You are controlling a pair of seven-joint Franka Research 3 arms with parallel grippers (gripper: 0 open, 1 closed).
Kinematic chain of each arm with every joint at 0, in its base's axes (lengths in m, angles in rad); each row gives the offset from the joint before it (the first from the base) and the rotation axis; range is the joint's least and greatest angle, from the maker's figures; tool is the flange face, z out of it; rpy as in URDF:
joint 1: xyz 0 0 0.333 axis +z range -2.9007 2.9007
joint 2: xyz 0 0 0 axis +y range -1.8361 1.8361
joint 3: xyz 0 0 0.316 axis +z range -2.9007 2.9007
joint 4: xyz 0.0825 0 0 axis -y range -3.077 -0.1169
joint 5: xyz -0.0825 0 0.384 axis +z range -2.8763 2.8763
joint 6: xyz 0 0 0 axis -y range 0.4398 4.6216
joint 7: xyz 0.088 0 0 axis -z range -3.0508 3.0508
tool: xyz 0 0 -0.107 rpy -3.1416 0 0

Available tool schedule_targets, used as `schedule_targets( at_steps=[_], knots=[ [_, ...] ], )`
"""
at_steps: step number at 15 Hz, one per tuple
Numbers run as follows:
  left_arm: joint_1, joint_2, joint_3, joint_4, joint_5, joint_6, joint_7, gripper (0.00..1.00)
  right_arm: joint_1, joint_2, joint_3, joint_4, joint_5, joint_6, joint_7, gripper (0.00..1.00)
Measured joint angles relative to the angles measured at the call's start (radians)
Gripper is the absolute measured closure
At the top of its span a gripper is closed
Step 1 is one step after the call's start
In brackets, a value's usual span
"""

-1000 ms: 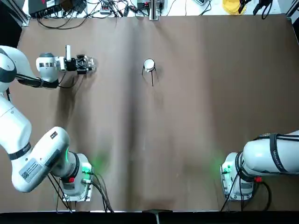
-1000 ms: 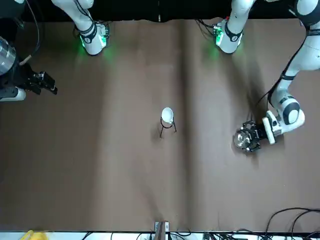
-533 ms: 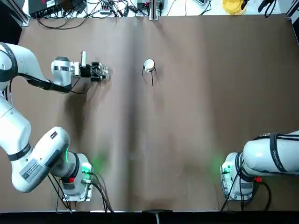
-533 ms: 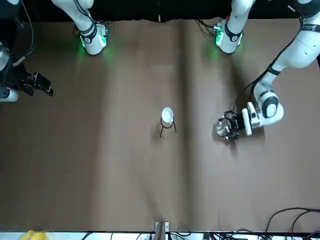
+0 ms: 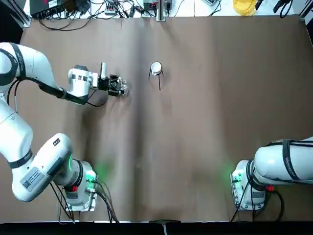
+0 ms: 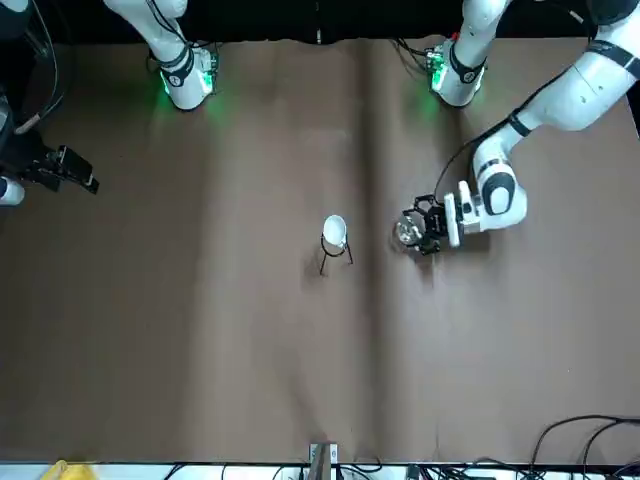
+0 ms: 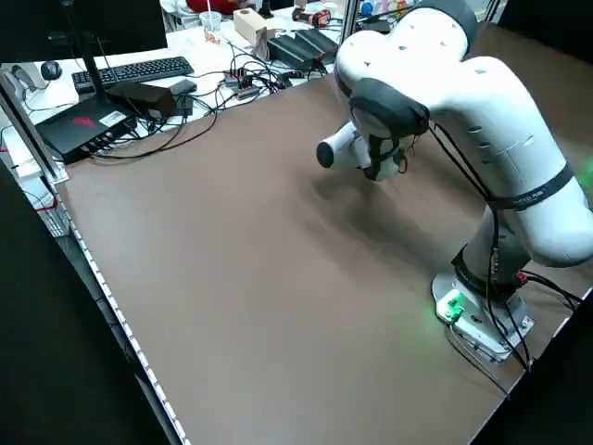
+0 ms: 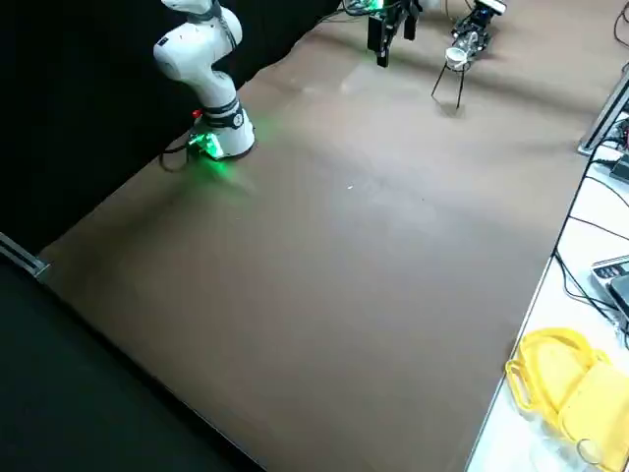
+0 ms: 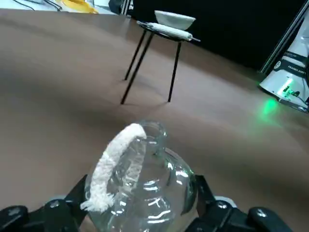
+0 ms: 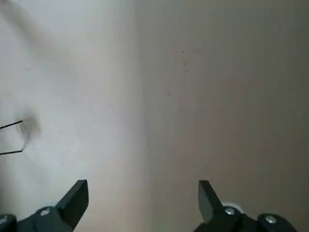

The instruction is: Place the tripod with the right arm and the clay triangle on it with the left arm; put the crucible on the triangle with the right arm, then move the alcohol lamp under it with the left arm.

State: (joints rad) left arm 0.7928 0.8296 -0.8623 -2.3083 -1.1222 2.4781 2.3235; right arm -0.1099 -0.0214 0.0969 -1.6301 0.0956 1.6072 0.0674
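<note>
The black wire tripod (image 5: 157, 78) stands at the table's far middle, with the white clay triangle (image 9: 169, 31) across its ring and the white crucible (image 5: 156, 67) on top. My left gripper (image 5: 119, 86) is shut on the clear glass alcohol lamp (image 5: 124, 88), low over the table a short way left of the tripod. In the left wrist view the alcohol lamp (image 9: 145, 181) with its white wick fills the space between the fingers, and the tripod (image 9: 149, 67) is straight ahead. My right gripper (image 6: 75, 178) is open and holds nothing, far off at its own side's table edge.
Cables and electronics (image 5: 98, 7) line the far edge, along with a yellow object (image 5: 243, 6). The two arm bases (image 5: 80, 183) (image 5: 244, 183) glow green at the near edge. Bare brown tabletop (image 5: 195, 127) spreads around the tripod.
My left gripper has carried the alcohol lamp steadily toward the tripod, closing about half of the gap. The right gripper has drawn back farther toward its table edge. Tripod and crucible have not moved.
</note>
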Motion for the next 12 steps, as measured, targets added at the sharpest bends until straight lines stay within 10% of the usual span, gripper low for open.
schedule_targets(
  at_steps=[12],
  knots=[
    [-0.273, -0.012, -0.068, 0.015, -0.415, 0.130, 0.159, 0.12, -0.022, 0.000, -0.003, 0.000, 0.000, 0.006, 0.000, 0.00]
  ],
)
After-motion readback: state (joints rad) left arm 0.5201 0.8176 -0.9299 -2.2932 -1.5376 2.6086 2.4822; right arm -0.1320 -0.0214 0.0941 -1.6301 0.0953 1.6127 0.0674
